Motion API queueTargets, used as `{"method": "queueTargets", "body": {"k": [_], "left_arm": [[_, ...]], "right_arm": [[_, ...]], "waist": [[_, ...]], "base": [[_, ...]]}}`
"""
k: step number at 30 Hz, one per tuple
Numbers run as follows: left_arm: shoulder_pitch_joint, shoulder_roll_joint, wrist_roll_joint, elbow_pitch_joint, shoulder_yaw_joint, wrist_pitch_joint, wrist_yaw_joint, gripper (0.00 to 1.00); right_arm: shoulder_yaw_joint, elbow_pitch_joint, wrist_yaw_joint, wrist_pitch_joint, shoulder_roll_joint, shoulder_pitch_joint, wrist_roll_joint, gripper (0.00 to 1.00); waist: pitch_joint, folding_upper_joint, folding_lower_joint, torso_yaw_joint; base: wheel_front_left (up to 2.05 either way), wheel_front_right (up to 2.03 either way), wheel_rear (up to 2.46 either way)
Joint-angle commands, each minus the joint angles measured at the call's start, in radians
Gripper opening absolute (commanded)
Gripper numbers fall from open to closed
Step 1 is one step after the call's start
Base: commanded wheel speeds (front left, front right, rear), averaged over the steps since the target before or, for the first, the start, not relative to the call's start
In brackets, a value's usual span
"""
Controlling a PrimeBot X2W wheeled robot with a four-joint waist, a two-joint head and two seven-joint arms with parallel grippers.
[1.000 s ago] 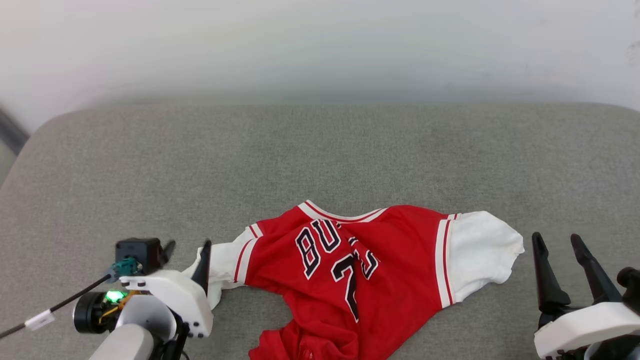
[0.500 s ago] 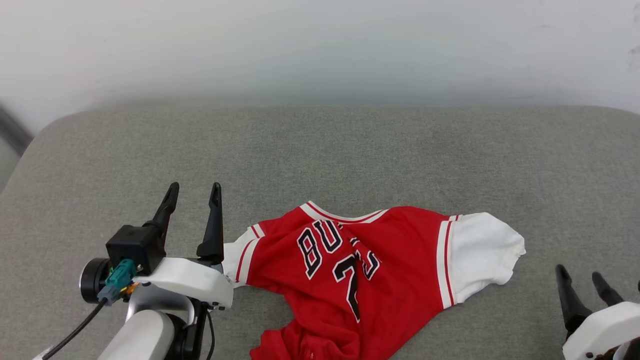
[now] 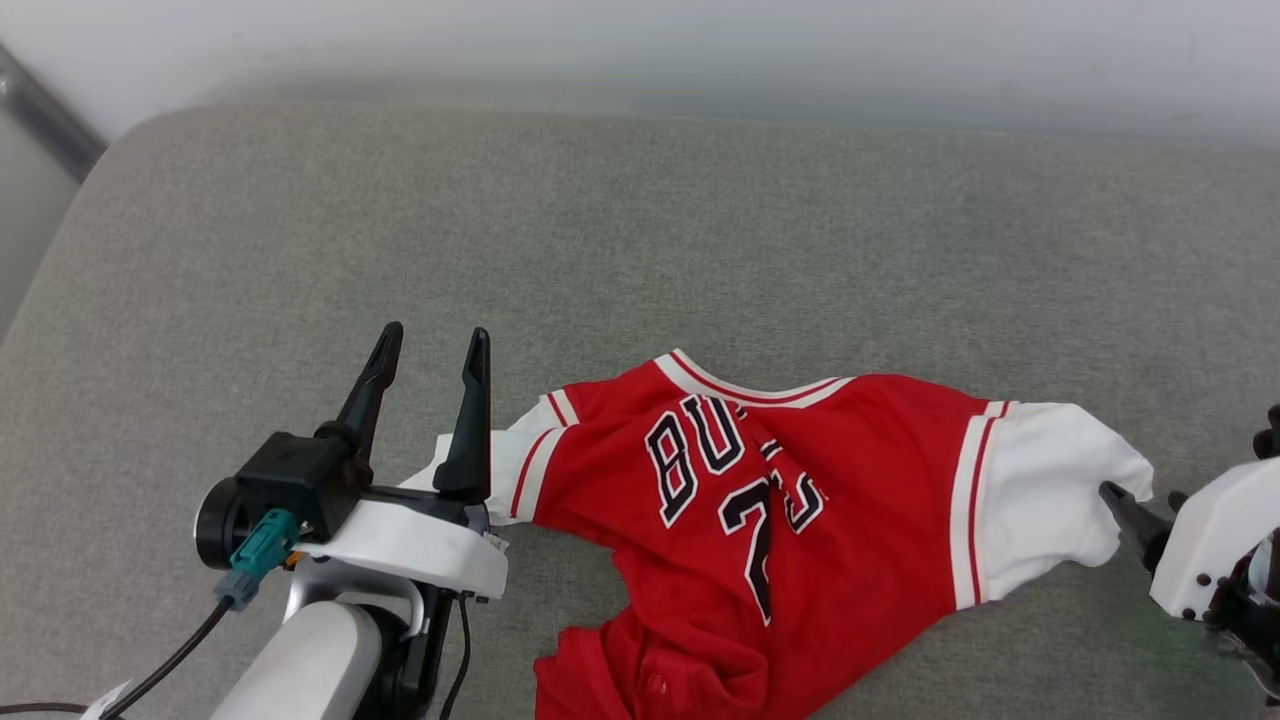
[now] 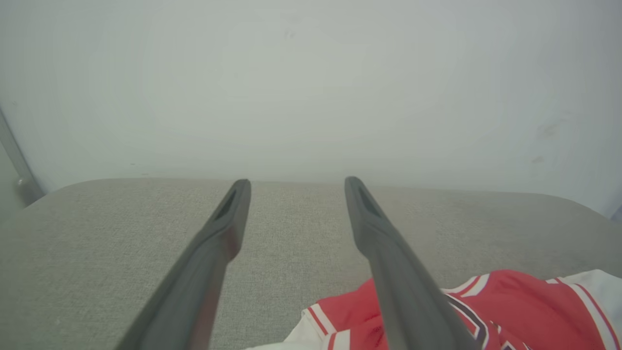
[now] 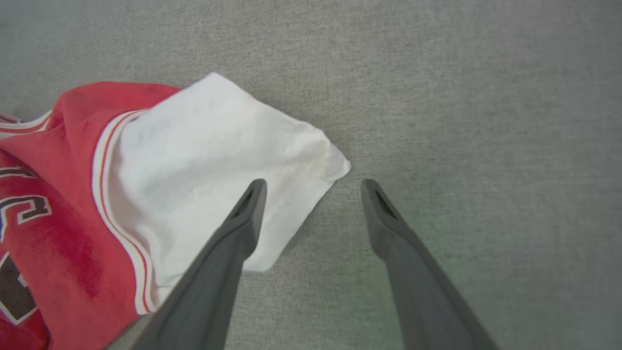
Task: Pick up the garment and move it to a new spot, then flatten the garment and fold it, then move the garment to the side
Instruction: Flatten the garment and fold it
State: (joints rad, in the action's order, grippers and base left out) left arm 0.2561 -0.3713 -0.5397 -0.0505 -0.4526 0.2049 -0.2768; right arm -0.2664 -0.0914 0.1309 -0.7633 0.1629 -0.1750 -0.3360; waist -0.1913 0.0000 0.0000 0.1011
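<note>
The garment (image 3: 830, 500), a red jersey with white sleeves and black lettering, lies crumpled on the grey cushion (image 3: 640, 240), its body bunched and its hem running off the bottom edge of the head view. My left gripper (image 3: 436, 333) is open, fingers pointing away, just left of the left sleeve (image 3: 510, 460); the left wrist view has the gripper (image 4: 297, 182) above bare cushion with the garment (image 4: 515, 301) at the lower right. My right gripper (image 3: 1140, 492) is open at the tip of the right sleeve (image 5: 209, 165); in the right wrist view the gripper (image 5: 315, 183) hovers astride that sleeve's corner.
The grey cushion reaches back to a pale wall (image 3: 640, 40) and has rounded corners. A dark bar (image 3: 45, 120) runs down past the cushion's far left corner. Bare cushion lies behind and to the left of the garment.
The head camera has tilted and turned, shifting the whole picture. My left gripper came up from low on the left sleeve, fingers now pointing away. My right gripper dropped, then reached the right sleeve.
</note>
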Motion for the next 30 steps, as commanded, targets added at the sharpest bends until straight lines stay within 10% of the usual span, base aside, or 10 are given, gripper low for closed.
{"method": "queueTargets", "body": {"k": [1,10,11,12,13,21,30], "left_arm": [[0.013,0.004,0.004,0.004,-0.003,0.006,0.002,1.00],[0.033,0.015,-0.007,0.041,-0.002,0.021,0.018,1.00],[0.032,0.014,-0.009,0.046,-0.002,0.019,0.018,1.00],[0.031,0.010,-0.009,0.053,-0.003,0.011,0.018,1.00],[0.028,0.006,-0.010,0.057,-0.004,0.006,0.018,1.00],[0.010,-0.069,-0.074,0.118,0.014,-0.128,0.045,1.00],[0.003,-0.202,-0.269,0.238,0.004,-0.524,0.155,1.00]], "right_arm": [[0.006,-0.012,0.000,-0.006,0.010,-0.028,0.000,1.00],[-0.019,-0.187,-0.001,-0.094,0.001,-0.087,0.003,1.00],[-0.023,-0.209,-0.001,-0.106,-0.008,-0.081,-0.003,0.82],[-0.025,-0.227,-0.001,-0.117,-0.020,-0.078,-0.013,0.20],[-0.022,-0.240,0.000,-0.122,-0.025,-0.076,-0.017,0.00],[-0.015,-0.178,0.000,-0.016,0.009,-0.105,-0.009,0.00],[0.006,-0.074,0.000,-0.015,-0.020,-0.055,0.005,0.00]], "waist": [[-0.041,0.0000,0.0000,0.034],[-0.083,0.0000,0.0000,0.068],[-0.084,0.0000,0.0000,0.069],[-0.082,0.0000,0.0000,0.069],[-0.079,0.0000,0.0000,0.068],[-0.018,0.0000,0.0000,0.032],[0.029,0.0000,0.0000,-0.028]], "base": [[0.00,0.00,0.00],[0.00,0.00,0.00],[0.00,0.00,0.00],[0.00,0.00,0.00],[0.00,0.00,0.00],[0.00,0.00,0.00],[0.00,0.00,0.00]]}}
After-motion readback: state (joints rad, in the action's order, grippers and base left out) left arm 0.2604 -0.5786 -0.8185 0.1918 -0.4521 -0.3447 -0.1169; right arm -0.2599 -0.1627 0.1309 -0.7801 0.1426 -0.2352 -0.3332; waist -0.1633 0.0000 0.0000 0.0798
